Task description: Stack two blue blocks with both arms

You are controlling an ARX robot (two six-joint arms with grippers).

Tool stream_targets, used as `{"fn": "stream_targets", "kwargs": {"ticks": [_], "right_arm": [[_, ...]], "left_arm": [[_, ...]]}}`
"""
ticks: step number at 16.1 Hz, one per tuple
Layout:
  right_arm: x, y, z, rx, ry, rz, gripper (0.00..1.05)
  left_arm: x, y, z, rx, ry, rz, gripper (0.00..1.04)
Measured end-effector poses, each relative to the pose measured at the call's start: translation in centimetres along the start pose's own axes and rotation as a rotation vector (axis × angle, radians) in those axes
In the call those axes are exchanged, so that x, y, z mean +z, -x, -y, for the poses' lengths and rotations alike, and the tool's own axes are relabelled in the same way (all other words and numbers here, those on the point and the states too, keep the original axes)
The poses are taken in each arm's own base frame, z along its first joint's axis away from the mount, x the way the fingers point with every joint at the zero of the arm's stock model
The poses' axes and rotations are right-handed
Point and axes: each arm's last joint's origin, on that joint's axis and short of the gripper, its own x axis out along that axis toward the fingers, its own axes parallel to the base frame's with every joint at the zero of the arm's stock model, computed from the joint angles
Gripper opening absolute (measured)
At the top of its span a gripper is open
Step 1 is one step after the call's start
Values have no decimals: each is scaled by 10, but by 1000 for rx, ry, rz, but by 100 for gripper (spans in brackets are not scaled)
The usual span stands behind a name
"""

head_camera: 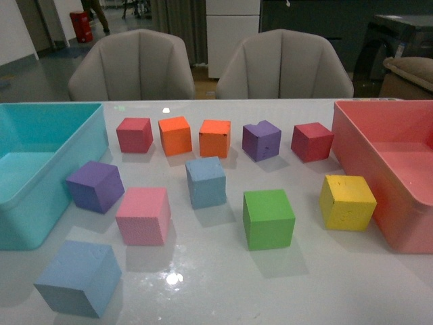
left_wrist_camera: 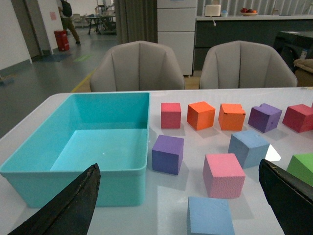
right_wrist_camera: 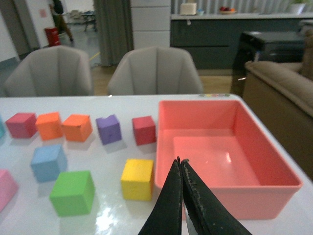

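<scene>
1. One pale, matte blue block (head_camera: 206, 181) sits mid-way across the table (head_camera: 304, 291); the second blue block (head_camera: 79, 277) lies at its 7 o'clock, apart.
2. The left gripper (left_wrist_camera: 178, 166) gapes wide, empty.
3. The right gripper (right_wrist_camera: 180, 169) is pinched together, holding nothing.

soft, even overhead room light, fairly bright, casts faint soft-edged shadows and small white glare spots on the glossy table (head_camera: 216, 291), with mild grain and softness in all three views.
</scene>
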Motion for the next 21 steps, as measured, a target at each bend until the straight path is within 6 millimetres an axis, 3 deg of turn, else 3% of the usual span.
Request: {"fn": "stream_targets", "kwargs": {"ticks": [2, 6, 14, 18, 19, 21], "right_arm": [[-13, 3, 12, -18, 2, -19, 2], [-25, 9, 11, 2, 2, -14, 2], [-43, 23, 11, 3, 2, -19, 2], [-41, 23, 11, 2, 1, -2, 2], [-41, 23, 11, 2, 2, -2, 6], [-41, 23, 11, 2, 2, -2, 28]], "left_arm": [[0, 0, 0, 0, 0, 0, 98], [0, 0, 0, 0, 0, 0, 98], [0, 0, 0, 0, 0, 0, 98], [0, 0, 0, 0, 0, 0, 98], [0, 0, 0, 0, 0, 0, 98], [0, 0, 0, 0, 0, 0, 98]]}}
